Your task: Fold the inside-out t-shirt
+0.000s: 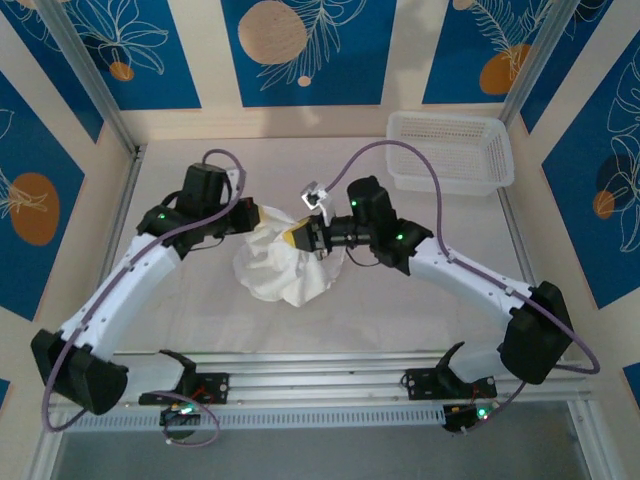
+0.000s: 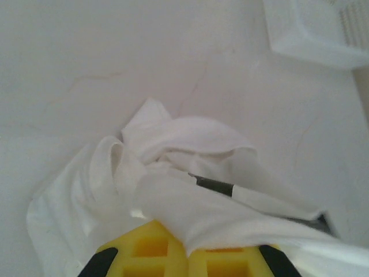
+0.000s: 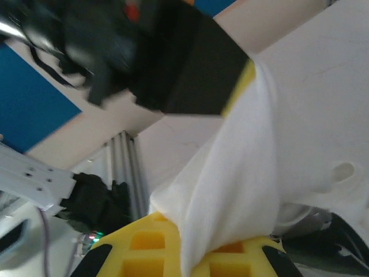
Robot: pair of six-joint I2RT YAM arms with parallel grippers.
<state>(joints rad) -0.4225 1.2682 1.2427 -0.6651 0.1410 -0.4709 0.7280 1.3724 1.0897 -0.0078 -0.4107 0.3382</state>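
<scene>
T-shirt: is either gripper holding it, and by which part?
Yes: left gripper and right gripper each pinch a bunched fold of the t-shirt; which garment part, cannot tell.

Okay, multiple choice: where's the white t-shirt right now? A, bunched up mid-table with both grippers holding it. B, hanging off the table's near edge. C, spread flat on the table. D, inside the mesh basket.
A: the t-shirt lies crumpled at mid-table, with the left gripper and the right gripper each closed on its cloth, while the basket stands apart at the far right.
</scene>
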